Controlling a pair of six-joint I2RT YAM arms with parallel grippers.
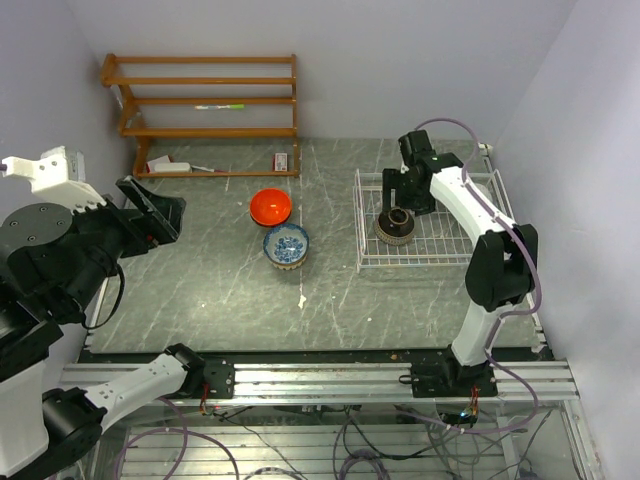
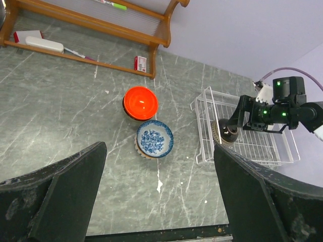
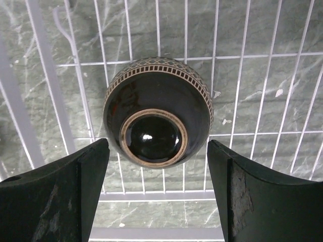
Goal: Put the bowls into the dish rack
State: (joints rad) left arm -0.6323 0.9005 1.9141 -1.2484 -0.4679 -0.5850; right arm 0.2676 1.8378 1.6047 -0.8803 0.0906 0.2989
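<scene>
Right gripper (image 3: 157,144): fingers spread wide, above the dark brown-black bowl (image 3: 157,118), which is about as wide as their opening, and nothing gripped. The bowl sits upside down, foot ring uppermost, on the wire floor of the dish rack (image 1: 450,252), toward its left end. Left gripper (image 2: 160,150): fingers likewise wide and empty, held high above the table (image 1: 200,290), well apart from any bowl. Orange-red bowl (image 1: 271,207) and blue-and-white bowl (image 1: 287,243): upright on the table just beside each other, left of the rack and outside it; whether either rests on another bowl cannot be told. Wooden shelf (image 1: 200,100): at the back wall, not part of the job. Step in hand, as judged: the release of the dark bowl, one loaded and at least two to go. Next move calls for lifting the right fingers straight up clear of the rack wires, then reaching for one of the table bowls and closing on its rim.
</scene>
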